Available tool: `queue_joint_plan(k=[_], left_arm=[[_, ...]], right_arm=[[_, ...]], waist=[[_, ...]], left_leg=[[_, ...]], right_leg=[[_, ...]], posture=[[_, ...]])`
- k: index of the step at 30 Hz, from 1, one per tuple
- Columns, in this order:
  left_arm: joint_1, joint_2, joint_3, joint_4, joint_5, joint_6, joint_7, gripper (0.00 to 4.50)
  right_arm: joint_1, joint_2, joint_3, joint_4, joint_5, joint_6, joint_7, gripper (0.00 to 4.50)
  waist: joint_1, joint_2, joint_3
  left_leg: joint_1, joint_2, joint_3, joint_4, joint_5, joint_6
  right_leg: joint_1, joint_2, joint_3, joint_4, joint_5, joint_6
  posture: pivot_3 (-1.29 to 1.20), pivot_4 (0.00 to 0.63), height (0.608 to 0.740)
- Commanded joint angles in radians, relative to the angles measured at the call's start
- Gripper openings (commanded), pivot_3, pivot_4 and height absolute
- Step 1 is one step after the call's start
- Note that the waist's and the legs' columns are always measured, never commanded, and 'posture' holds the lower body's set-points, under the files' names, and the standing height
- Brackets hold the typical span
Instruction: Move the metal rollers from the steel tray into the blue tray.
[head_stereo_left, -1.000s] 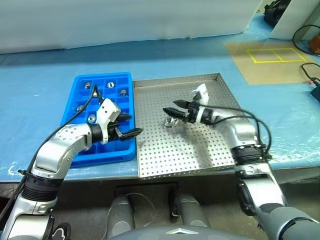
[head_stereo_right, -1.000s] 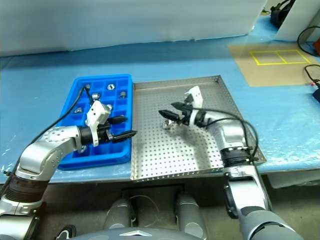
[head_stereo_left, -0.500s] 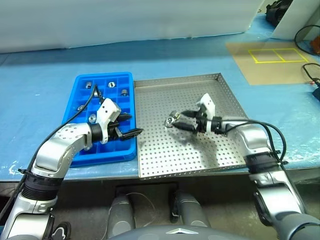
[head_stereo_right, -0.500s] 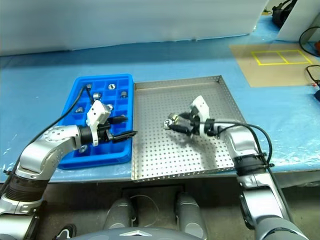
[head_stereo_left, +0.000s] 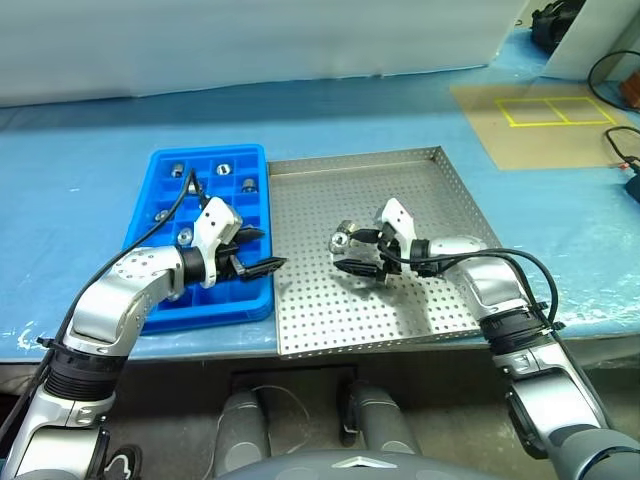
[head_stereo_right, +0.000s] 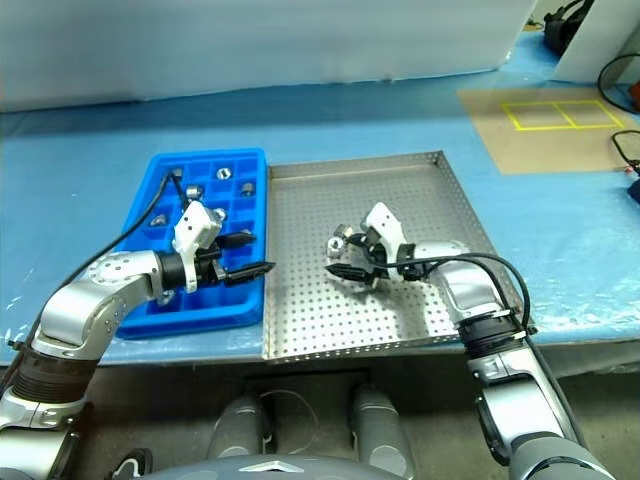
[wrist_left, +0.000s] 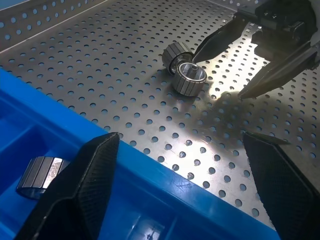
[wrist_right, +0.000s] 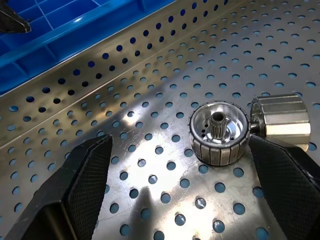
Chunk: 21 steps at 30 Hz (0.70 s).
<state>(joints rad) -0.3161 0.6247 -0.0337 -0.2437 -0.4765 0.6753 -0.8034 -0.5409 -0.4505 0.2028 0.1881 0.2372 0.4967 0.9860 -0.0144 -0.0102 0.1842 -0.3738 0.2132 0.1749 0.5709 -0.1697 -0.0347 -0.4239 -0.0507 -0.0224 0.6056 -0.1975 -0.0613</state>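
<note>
Two metal rollers (wrist_right: 218, 131) (wrist_right: 280, 120) lie touching each other on the steel tray (head_stereo_left: 400, 320), near its middle. My right gripper (head_stereo_left: 345, 252) hangs low over that tray and stands open. The nearer roller sits just ahead of its fingertips (wrist_right: 100, 160), close to one of them; I cannot tell if they touch. My left gripper (head_stereo_left: 268, 250) is open and empty over the right edge of the blue tray (head_stereo_left: 205, 153). Several rollers (head_stereo_left: 223, 168) rest in that tray's compartments, one of them (wrist_left: 40, 172) close to the left fingers.
A blue sheet covers the table. The two trays sit side by side near its front edge. A brown mat (head_stereo_left: 545, 115) with yellow tape squares lies at the back right, with black cables (head_stereo_left: 610, 70) beyond it. A white wall stands behind.
My right gripper has come down and drawn back towards me, rolling its wrist, and now sits low at the two rollers. The rollers, trays and left arm have not moved.
</note>
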Motion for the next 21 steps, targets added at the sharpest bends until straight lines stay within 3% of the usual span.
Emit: queue_joint_plan(k=[1, 21], left_arm=[[-0.006, 0.007, 0.015, -0.025, -0.001, -0.009, -0.003, 4.13], [-0.009, -0.007, 0.000, -0.026, 0.002, -0.002, 0.003, 4.13]], right_arm=[[-0.001, 0.021, 0.006, 0.006, -0.013, -0.033, -0.012, 4.45], [-0.081, 0.189, -0.030, 0.199, -0.144, -0.227, -0.321, 4.45]], waist=[[-0.001, 0.000, 0.000], [-0.003, 0.000, 0.000]], left_leg=[[0.000, 0.000, 0.000, 0.000, 0.000, 0.000], [0.001, 0.000, 0.000, 0.000, 0.001, -0.001]], right_leg=[[0.000, 0.000, 0.000, 0.000, 0.000, 0.000], [0.000, 0.000, 0.000, 0.001, 0.000, 0.000]], posture=[[-0.29, 0.150, 0.740], [-0.30, 0.150, 0.740]])
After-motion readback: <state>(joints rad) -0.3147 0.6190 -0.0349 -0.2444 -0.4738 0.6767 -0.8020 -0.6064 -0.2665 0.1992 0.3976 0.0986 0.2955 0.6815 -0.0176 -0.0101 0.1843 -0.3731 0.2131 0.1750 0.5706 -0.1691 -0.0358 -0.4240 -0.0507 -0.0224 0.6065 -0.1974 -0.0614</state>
